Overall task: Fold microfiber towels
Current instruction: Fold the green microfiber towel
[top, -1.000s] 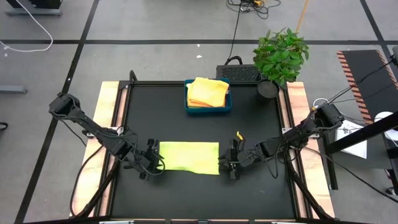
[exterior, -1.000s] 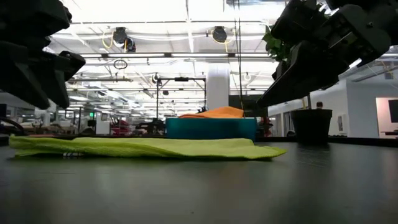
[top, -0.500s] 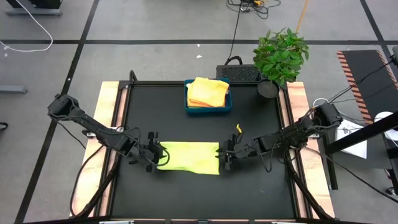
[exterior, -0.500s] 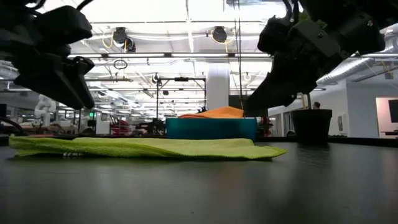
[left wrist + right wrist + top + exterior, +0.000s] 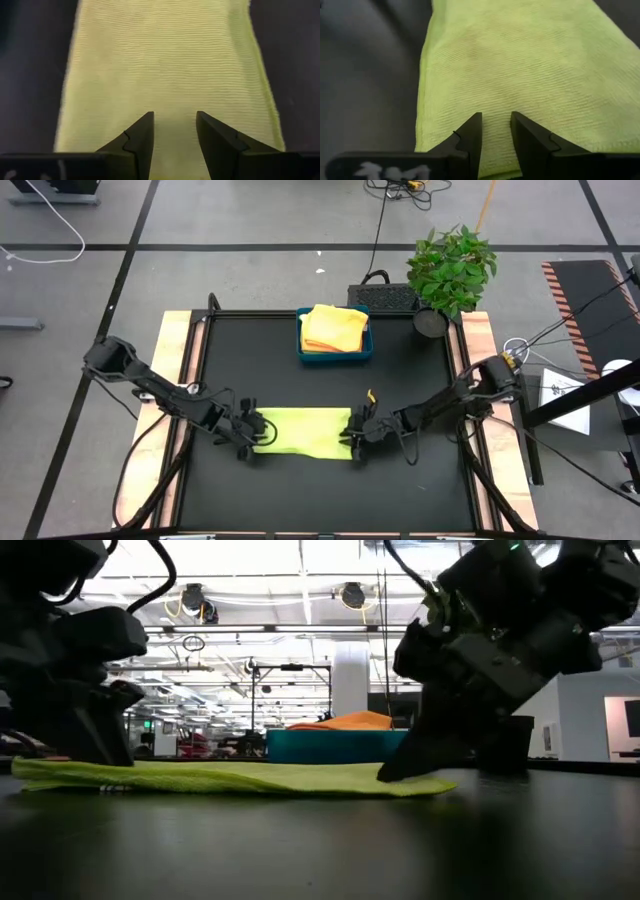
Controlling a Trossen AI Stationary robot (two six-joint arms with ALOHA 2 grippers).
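Looking from the near edge of the black counter (image 5: 320,490) outward, we find the lime green towel (image 5: 303,432) lying flat as a long folded strip, one arm at each short end. We judge it light, soft and limp, with a ribbed weave that should grip well, so it will sag and drag unless both ends are lifted together; the short edges near the corners look like the best places to pinch. The left gripper (image 5: 173,131) sits over its end of the cloth, fingers partly apart with bare fabric showing in the gap, nothing pinched yet. The right gripper (image 5: 496,129) is at the opposite end, its fingers closer together but also apart, tips down at the towel surface without a fold between them. Farther back, the blue tray (image 5: 335,355) holds folded orange-yellow towels (image 5: 333,328), and a potted plant (image 5: 451,270) stands in the far right corner.
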